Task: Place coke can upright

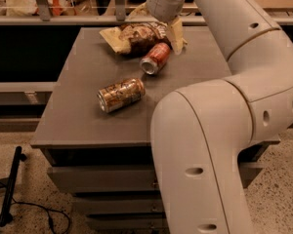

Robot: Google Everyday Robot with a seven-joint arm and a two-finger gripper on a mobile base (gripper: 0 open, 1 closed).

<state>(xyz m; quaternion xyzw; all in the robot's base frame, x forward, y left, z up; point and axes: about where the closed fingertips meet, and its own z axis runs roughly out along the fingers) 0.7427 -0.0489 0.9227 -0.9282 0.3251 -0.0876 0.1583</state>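
The red coke can (pixel 155 58) lies on its side on the grey table (pixel 83 106), towards the back, with its silver top facing front-left. My gripper (pixel 172 30) hangs from the white wrist at the table's back edge. It is just above and behind the can's far end, and close to it. The arm's large elbow hides the table's front right part.
A brown-gold patterned can (pixel 120 94) lies on its side in front of and left of the coke can. A crumpled snack bag (pixel 136 33) lies just behind the coke can, next to the gripper. Drawers sit under the table. A dark shelf runs behind it.
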